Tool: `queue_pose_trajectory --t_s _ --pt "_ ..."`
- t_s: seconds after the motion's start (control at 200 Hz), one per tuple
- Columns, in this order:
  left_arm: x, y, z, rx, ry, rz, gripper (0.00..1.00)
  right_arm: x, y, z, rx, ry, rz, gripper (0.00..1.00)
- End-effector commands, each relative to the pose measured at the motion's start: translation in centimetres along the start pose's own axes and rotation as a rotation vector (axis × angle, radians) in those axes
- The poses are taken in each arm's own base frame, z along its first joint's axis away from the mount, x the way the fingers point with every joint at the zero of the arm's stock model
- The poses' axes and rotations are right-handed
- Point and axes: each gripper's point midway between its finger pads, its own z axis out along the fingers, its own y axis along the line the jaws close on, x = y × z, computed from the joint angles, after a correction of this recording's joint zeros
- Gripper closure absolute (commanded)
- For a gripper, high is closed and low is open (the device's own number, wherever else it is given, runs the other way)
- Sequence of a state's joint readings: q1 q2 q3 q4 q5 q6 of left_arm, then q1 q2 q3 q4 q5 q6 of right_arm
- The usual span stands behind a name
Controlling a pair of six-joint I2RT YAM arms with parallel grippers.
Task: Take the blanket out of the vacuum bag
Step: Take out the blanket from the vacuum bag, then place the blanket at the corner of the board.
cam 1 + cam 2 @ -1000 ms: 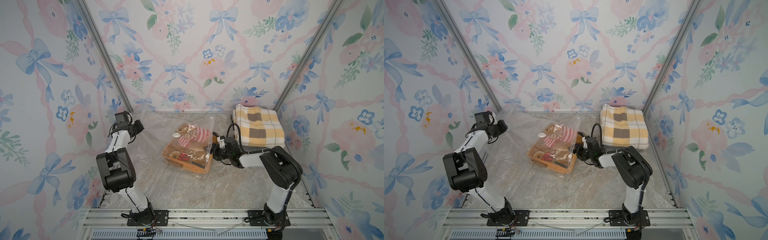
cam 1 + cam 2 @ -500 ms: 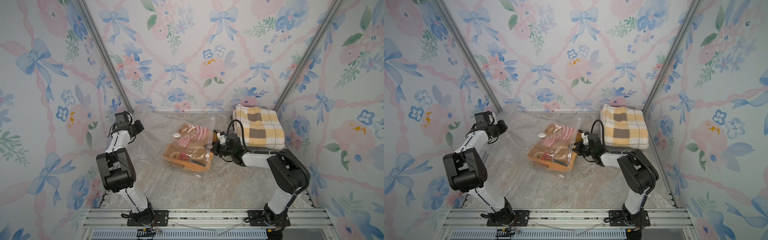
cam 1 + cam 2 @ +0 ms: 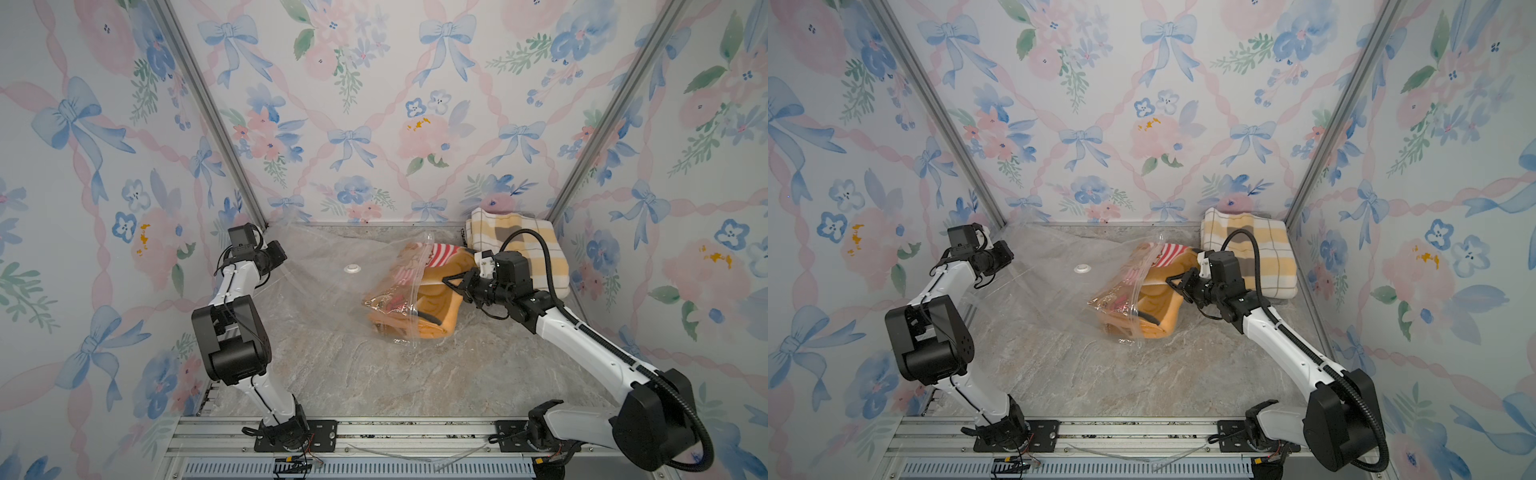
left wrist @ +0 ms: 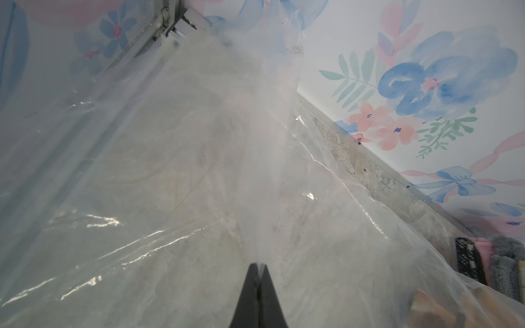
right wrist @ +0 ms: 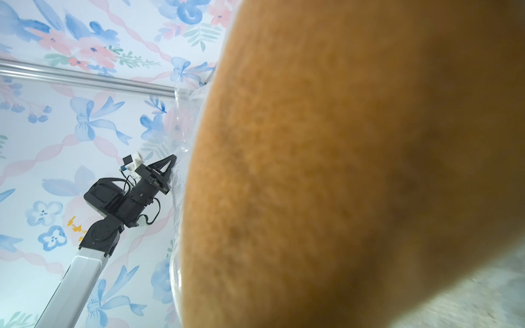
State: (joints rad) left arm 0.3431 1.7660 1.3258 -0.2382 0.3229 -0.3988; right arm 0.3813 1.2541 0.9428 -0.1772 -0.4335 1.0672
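Tabletop: grey marble-patterned surface inside flowered walls.
Vacuum bag: clear and crinkly. It lies stretched across the back half of the tabletop, from the back left corner to right of the middle. Its open end is draped over the blanket.
Plaid throw: yellow, white and grey, folded, in the back right corner outside the bag.
Blanket: orange and folded, lying right of the middle and just beside the plaid throw. Its left part, with red-and-white stripes, sits under the plastic. Its right part is bare outside the bag's mouth. It fills most of the right wrist view.
Right gripper: at the blanket's bare right edge. In both top views the jaws look closed on a fold of the orange fabric.
Left gripper: near the back left corner, jaws closed on the bag's film and holding that end raised off the tabletop.
Valve cap: small, round and white, on the bag's upper face between the two grippers.
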Motion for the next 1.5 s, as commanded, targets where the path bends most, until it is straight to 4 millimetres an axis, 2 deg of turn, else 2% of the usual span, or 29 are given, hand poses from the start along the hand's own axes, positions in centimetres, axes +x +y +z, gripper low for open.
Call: queue_pose_trajectory --t_s 0.0,0.195,0.435,0.555,0.845,1.15,1.495 --pt "0.0 0.6 -0.1 -0.015 -0.004 -0.017 1.0 -1.6 3.9 -3.5 -0.064 -0.059 0.005 1.0" --pt "0.1 0.7 -0.1 -0.017 -0.001 -0.018 1.0 -3.6 6.6 -6.6 -0.131 -0.131 0.037 1.0" --pt "0.0 0.6 -0.1 -0.015 -0.003 -0.018 1.0 -6.2 11.1 -10.2 -0.184 -0.208 0.019 1.0" --pt "-0.1 0.9 -0.2 -0.024 -0.008 -0.021 1.0 -7.2 12.6 -12.0 -0.197 -0.242 0.014 1.0" --pt "-0.3 1.4 -0.1 -0.02 -0.006 -0.043 1.0 -8.9 13.6 -15.6 -0.242 -0.316 0.052 1.0" --pt "-0.3 1.4 -0.1 -0.016 -0.007 -0.043 1.0 -13.5 16.4 -18.9 -0.309 -0.487 0.039 1.0" --pt "-0.2 1.4 0.0 -0.01 -0.002 -0.047 1.0 -19.7 17.3 -19.3 -0.389 -0.704 0.056 1.0"
